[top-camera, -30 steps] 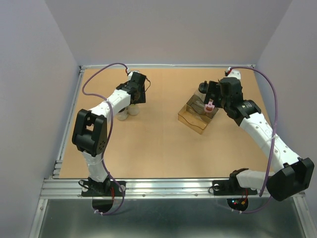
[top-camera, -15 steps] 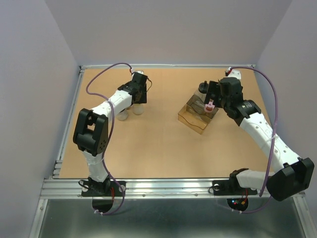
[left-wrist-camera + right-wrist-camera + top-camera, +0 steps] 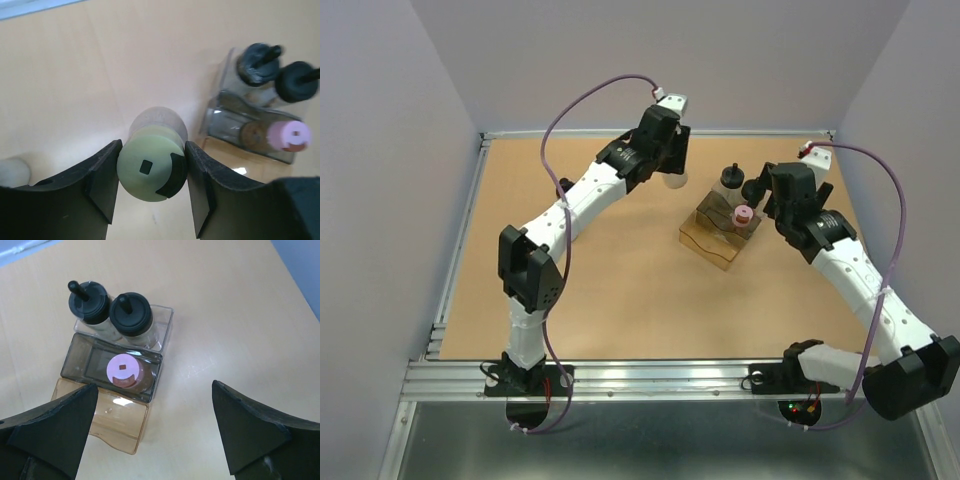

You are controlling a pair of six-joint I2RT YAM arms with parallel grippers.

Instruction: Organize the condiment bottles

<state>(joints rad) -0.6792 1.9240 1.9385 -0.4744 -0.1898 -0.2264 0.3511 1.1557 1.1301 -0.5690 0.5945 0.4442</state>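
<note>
The green-capped bottle (image 3: 151,169) is clamped by its cap between the fingers of the left gripper (image 3: 151,176), over the table (image 3: 75,75). Ahead and to that gripper's right stands a tiered rack (image 3: 100,425), with two black-capped bottles (image 3: 131,313) and a pink-capped bottle (image 3: 125,369) inside. The right gripper (image 3: 152,430) hangs above the rack, fingers spread wide.
</note>
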